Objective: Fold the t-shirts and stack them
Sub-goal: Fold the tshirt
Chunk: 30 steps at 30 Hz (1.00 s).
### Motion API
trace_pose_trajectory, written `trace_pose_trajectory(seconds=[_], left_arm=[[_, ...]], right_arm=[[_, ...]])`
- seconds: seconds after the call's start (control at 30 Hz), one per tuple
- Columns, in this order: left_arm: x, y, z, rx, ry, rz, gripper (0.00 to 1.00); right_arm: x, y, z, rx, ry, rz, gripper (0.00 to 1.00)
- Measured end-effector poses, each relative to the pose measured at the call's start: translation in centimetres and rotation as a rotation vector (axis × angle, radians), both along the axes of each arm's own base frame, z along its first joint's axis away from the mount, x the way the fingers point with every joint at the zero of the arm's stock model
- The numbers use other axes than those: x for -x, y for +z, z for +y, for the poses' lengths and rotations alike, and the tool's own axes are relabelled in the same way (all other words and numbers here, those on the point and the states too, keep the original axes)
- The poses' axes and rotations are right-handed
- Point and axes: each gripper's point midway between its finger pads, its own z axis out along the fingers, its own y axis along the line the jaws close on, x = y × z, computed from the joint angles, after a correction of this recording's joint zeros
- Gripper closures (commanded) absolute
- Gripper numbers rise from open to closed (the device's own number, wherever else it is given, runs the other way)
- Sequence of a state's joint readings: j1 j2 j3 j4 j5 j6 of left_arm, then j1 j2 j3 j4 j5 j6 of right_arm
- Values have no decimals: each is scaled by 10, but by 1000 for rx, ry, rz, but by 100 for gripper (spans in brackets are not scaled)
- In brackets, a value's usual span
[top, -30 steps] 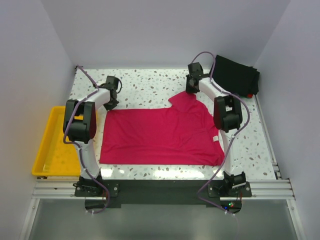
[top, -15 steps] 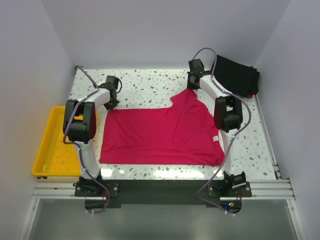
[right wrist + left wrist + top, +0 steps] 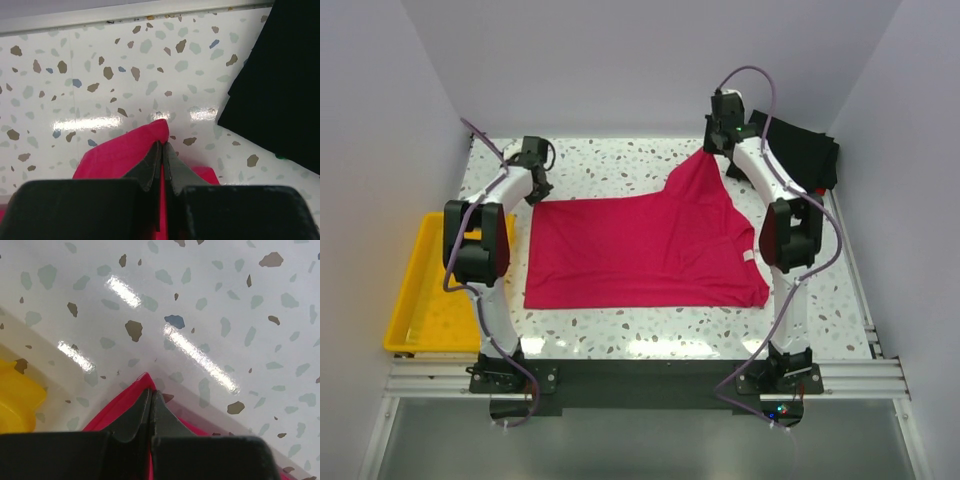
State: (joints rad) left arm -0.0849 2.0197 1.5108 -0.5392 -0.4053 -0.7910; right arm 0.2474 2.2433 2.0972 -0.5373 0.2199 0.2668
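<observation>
A crimson-pink t-shirt [image 3: 640,250] lies spread across the middle of the speckled table. My left gripper [image 3: 532,190] is shut on its far left corner [image 3: 142,382], held just above the table. My right gripper [image 3: 713,150] is shut on its far right corner [image 3: 152,132], lifted so the cloth rises in a peak toward the back. A black t-shirt [image 3: 795,150] lies folded at the far right corner; it also shows in the right wrist view [image 3: 285,85].
A yellow plastic tray [image 3: 425,290] sits on the table along its left edge, also at the left of the left wrist view [image 3: 15,400]. Walls close in on the back and sides. The table's back edge [image 3: 125,12] is near the right gripper.
Both grippers have moved toward the back of the table, pulling the shirt's far edge with them. The right corner has risen and the shirt has slid back and stretched flatter.
</observation>
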Motion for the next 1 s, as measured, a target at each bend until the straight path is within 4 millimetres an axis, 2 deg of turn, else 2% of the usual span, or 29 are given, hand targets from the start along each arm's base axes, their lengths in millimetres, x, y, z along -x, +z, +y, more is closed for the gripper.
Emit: trace_pose_trajectory(seconds=[0.13,0.3,0.43,0.6,0.83,1.0], left_arm=[[-2,2,3,10,3,-6,100],[-3,1,1,23,-10,-6,100],[5,-6,0,34,-16,4,100],[30,-13,-2,53,-15,26,100],[62,-1,-2,76,12,-6,100],[80,3,-4,104,27,-44,100]], right_arm=[[2,14,-2,-2,-1,-24,100],[23,27,-8,0,-6,-27,100],[55,32,-16,-6,-14,-14,100],[102,33,-26,-34,-40,0,100],[167,23,-37,-91,-90,25,100],[210,6,-44,-115,-110,58,100]])
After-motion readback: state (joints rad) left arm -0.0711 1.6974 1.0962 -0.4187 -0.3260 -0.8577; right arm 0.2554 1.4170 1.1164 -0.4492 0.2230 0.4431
